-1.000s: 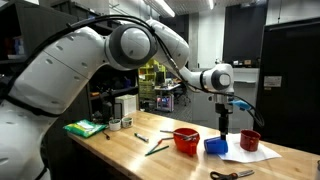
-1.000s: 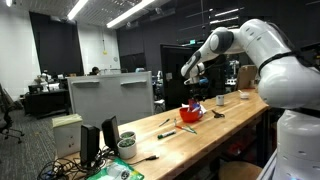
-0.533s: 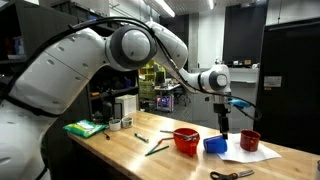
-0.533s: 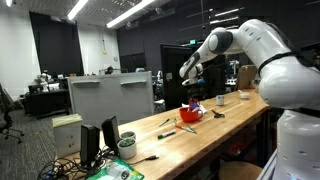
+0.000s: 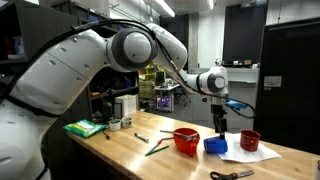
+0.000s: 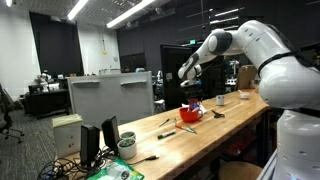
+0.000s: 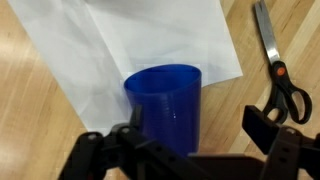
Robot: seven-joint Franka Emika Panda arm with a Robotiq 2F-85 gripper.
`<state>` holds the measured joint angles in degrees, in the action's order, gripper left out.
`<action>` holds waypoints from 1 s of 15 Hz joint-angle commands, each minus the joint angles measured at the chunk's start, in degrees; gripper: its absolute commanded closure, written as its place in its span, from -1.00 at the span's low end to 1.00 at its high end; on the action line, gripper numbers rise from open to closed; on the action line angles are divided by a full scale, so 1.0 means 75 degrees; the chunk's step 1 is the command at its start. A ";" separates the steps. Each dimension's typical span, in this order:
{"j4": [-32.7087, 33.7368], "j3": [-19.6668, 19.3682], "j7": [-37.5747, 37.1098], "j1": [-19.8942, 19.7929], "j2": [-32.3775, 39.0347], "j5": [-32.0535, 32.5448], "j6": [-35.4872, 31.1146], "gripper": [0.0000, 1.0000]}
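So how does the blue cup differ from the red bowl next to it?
Colour: the blue cup is blue, the red bowl red. The red bowl looks wider than the blue cup. The blue cup sits at the white paper's edge; the red bowl stands on bare wood. The pincer hangs over the blue cup, not the red bowl. The red bowl is upright on the table, the blue cup on its side.

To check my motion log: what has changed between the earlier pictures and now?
The gripper shifted slightly sideways, leftwards in an exterior view, and hovers open above the blue plastic cup; nothing was grasped or released. The cup, the white paper sheet under it, the round red bowl and the black-handled scissors stayed in place.
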<state>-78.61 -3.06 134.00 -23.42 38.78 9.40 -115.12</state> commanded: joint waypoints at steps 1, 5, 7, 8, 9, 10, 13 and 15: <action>-0.0173 -0.0005 0.0412 0.0099 -0.0166 -0.0219 0.0036 -1.00; -0.0160 -0.0055 0.0282 0.0211 -0.0124 -0.0188 0.0138 -1.00; -0.0142 -0.0073 0.0245 0.0234 -0.0077 -0.0179 0.0208 -1.00; -0.0134 -0.0089 0.0208 0.0250 -0.0055 -0.0165 0.0251 -1.00; -0.0129 -0.0105 0.0173 0.0262 -0.0028 -0.0154 0.0282 -1.00; -0.0132 -0.0115 0.0163 0.0269 -0.0016 -0.0145 0.0330 -1.00; -0.0108 -0.0135 0.0161 0.0256 0.0060 -0.0144 0.0427 -1.00; -0.0102 -0.0157 0.0139 0.0263 0.0103 -0.0129 0.0490 -1.00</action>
<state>-79.00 -3.22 134.73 -22.33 39.75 8.78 -112.26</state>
